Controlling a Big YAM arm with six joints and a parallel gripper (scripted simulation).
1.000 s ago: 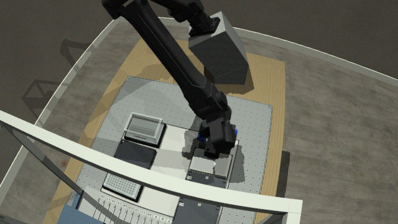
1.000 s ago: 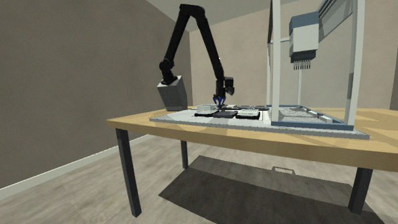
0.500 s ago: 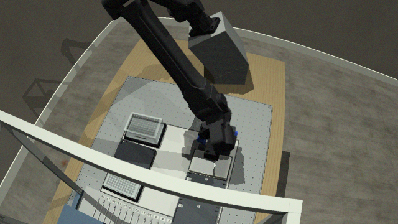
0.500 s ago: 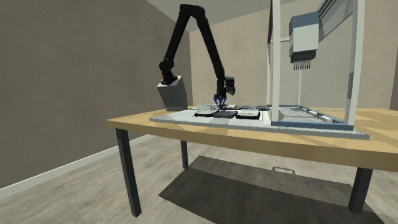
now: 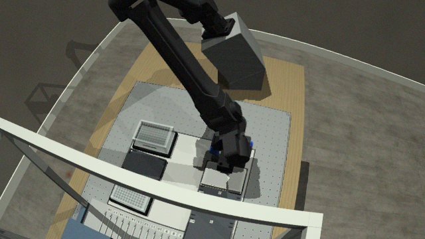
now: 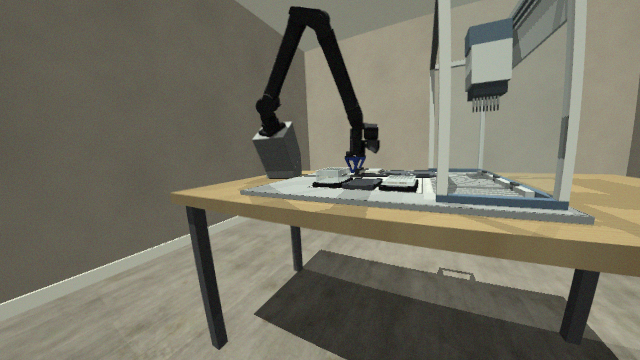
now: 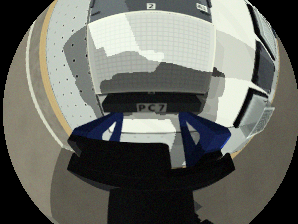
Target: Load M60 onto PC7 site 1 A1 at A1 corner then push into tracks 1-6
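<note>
Black arm's blue-fingered gripper (image 5: 223,162) open wide, gripping nothing. White fine-gridded 384-well plate M60 (image 5: 223,179) lying just ahead below fingers, on dark flat carrier PC7 (image 5: 210,225), apparently released; already pushing carrier's handle.

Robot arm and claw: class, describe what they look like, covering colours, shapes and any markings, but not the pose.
The arm is matt black, built of long boxy links with rounded joints, rising from a grey block-shaped base. The claw has a black squarish body and two bright blue fingers, triangular and open-framed. No cables or markings can be made out.
</note>
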